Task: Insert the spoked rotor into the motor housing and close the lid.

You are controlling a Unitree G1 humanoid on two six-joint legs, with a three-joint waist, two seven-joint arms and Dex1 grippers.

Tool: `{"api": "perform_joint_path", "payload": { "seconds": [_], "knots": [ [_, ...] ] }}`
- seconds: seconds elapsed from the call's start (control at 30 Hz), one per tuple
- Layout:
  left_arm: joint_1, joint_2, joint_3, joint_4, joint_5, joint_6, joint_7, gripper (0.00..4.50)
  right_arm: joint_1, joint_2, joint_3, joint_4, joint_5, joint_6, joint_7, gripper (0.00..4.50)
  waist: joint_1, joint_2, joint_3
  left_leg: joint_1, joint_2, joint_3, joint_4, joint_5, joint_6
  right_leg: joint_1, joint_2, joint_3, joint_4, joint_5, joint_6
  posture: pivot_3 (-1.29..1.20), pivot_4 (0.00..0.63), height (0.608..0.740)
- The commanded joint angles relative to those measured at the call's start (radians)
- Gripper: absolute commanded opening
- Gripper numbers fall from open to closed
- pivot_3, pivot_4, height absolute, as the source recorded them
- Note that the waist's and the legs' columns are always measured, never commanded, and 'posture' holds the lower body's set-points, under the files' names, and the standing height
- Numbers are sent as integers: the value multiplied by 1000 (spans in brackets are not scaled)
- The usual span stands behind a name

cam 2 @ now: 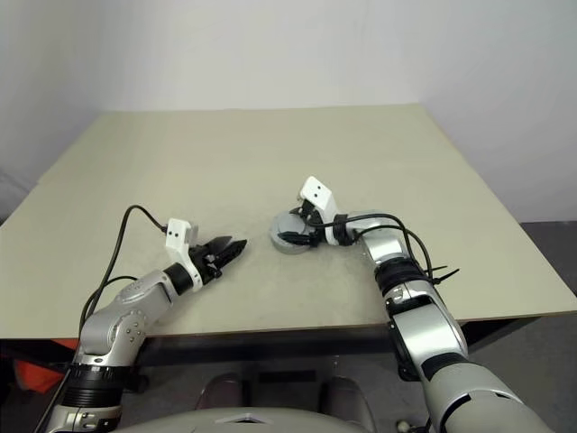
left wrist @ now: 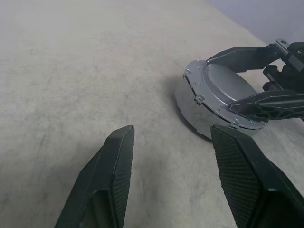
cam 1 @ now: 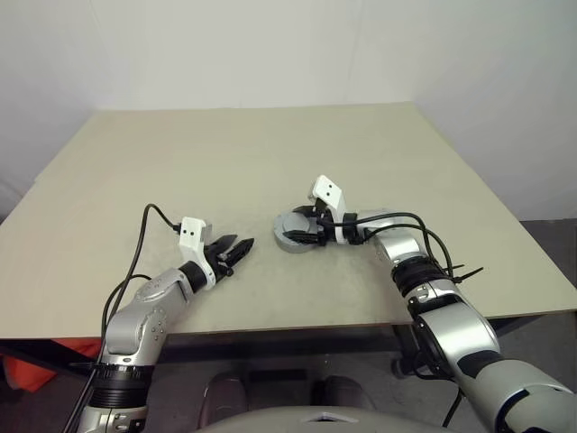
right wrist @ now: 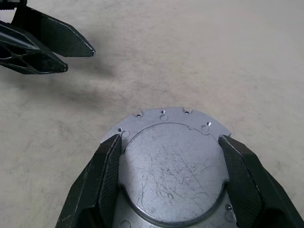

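Though no brand, label or writing can be read anywhere, the lid [right wrist: 173, 166] shows plainly: a scratched dull-grey disc on the table [cam 1: 270, 153], lying between the spread fingers of the right claw [cam 1: 300, 229], each finger against its rim. Well apart, the left claw [cam 1: 236, 249] hangs open and empty, pointing toward the lid.

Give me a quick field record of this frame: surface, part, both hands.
surface: beige rectangular table
part: flat dull-grey metal lid with notched edge, lying over a round grey base so what is underneath is hidden
right hand: fingers straddle the lid on both sides, against its rim
left hand: open, empty, apart from the lid, pointing toward it
stage: lid already over the base
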State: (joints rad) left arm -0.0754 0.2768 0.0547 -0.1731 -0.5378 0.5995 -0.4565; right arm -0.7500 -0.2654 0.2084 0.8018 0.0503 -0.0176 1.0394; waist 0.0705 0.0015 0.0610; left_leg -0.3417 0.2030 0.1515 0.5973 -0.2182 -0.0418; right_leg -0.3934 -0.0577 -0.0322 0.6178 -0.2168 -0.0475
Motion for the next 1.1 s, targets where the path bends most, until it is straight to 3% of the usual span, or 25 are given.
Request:
{"api": "perform_joint_path", "payload": {
  "seconds": [0.03,0.83,1.03,1.1],
  "knots": [
    [-7,2,4,-38,1,-6,-2,2733,-11,-7,-18,18,-3,31,-13,3132,0,0,0,0,0,0,0,0,0,0,0,0,0,0,0,0,0,740],
    [-58,-58,63,-31,-63,71,58,2733,23,-23,67,147,-101,18,-32,3132,-2,2,-4,9,0,-1,-2,0,0,8,0,0,-7,-1,1,0,0,740],
    [-136,-135,137,46,-151,126,109,2733,4,-17,69,175,-104,4,-34,3132,-2,2,-4,9,0,-1,-2,0,0,10,0,0,-11,-1,1,0,0,740],
    [-178,-153,156,110,-165,137,117,2312,-3,-16,71,182,-103,-1,-33,3132,-2,3,-4,9,0,-1,-2,0,1,9,0,0,-12,-1,1,0,0,740]
  ]
}}
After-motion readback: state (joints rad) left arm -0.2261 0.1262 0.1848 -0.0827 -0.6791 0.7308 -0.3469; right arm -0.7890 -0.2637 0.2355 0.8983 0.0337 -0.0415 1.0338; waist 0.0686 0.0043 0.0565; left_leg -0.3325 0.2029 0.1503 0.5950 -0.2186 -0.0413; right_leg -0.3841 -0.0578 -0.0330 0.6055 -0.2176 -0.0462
